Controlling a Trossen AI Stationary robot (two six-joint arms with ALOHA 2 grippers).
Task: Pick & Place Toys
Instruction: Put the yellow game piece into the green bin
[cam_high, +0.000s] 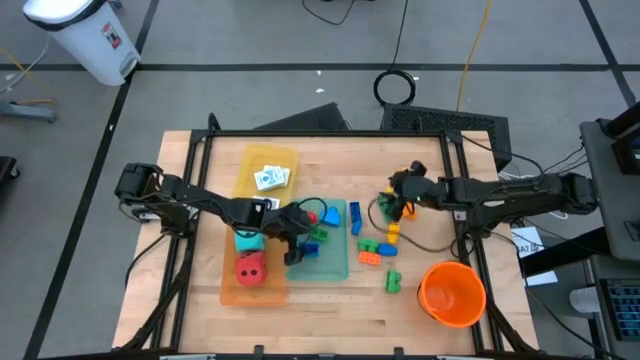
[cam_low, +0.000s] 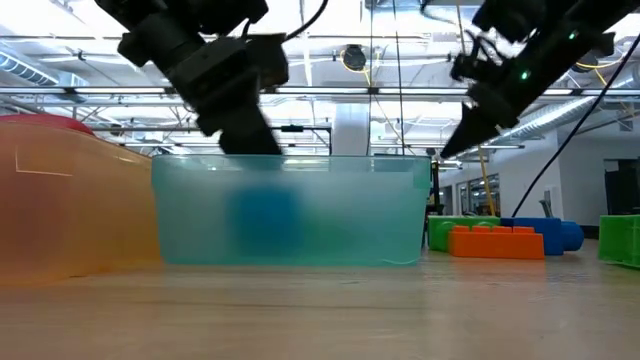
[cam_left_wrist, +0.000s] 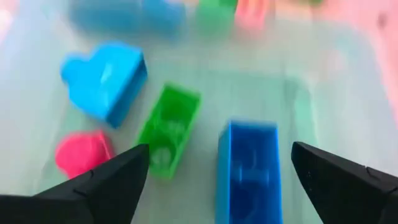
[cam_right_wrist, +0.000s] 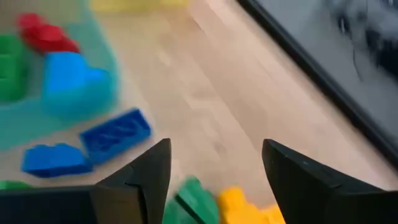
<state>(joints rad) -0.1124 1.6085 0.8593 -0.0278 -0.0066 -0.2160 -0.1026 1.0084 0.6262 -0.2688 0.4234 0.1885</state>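
Note:
My left gripper (cam_high: 297, 238) is open over the teal tray (cam_high: 335, 265). In the left wrist view its fingers stand on either side of a blue brick (cam_left_wrist: 249, 168) lying on the tray floor, without touching it. A green brick (cam_left_wrist: 168, 130), a light blue brick (cam_left_wrist: 106, 78) and a pink-red brick (cam_left_wrist: 81, 152) lie beside it. My right gripper (cam_high: 393, 192) is open and empty above the table, over loose bricks: green (cam_right_wrist: 198, 200) and yellow (cam_right_wrist: 239, 205) below its fingers. Two blue bricks (cam_right_wrist: 115, 134) lie toward the tray.
A yellow tray holds white cards (cam_high: 270, 178). An orange tray (cam_high: 232, 292) holds a teal die (cam_high: 250, 240) and a red die (cam_high: 250, 268). Loose bricks (cam_high: 372, 250) lie right of the teal tray. The orange bucket (cam_high: 452, 293) stands at the near right.

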